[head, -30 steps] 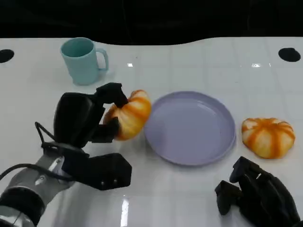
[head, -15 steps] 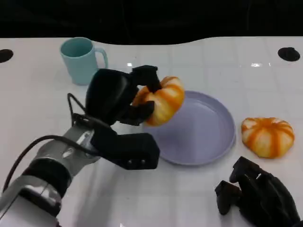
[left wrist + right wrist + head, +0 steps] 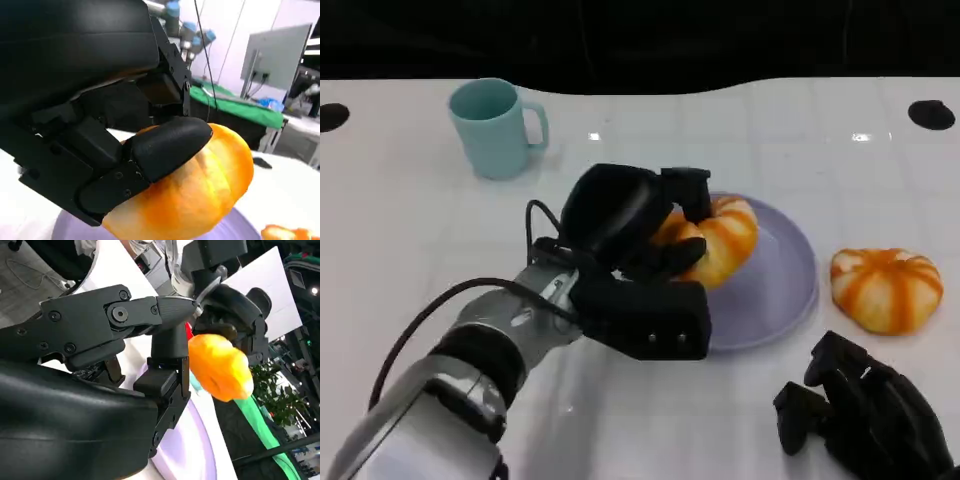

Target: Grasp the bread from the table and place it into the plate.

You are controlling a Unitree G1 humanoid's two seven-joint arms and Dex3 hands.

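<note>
My left hand (image 3: pixel 625 220) grips an orange-and-white striped bread (image 3: pixel 725 237) and holds it over the left part of the lavender plate (image 3: pixel 782 282). The left wrist view shows black fingers (image 3: pixel 165 145) wrapped over the bread (image 3: pixel 200 195), with the plate's (image 3: pixel 75 231) rim just below. A second striped bread (image 3: pixel 886 289) lies on the table right of the plate. My right hand (image 3: pixel 860 412) rests low at the near right edge and holds nothing. In the right wrist view its fingers (image 3: pixel 125 315) are closed, with the carried bread (image 3: pixel 220 366) beyond them above the plate (image 3: pixel 185 440).
A teal mug (image 3: pixel 496 127) stands at the back left, apart from the plate. Black round holes mark the white table at the far left (image 3: pixel 332 117) and far right (image 3: pixel 931 114). Bare white tabletop lies near the front middle.
My left hand has carried the bread to the right, from beside the plate's left rim to over the plate. The right hand and the second bread have stayed still.
</note>
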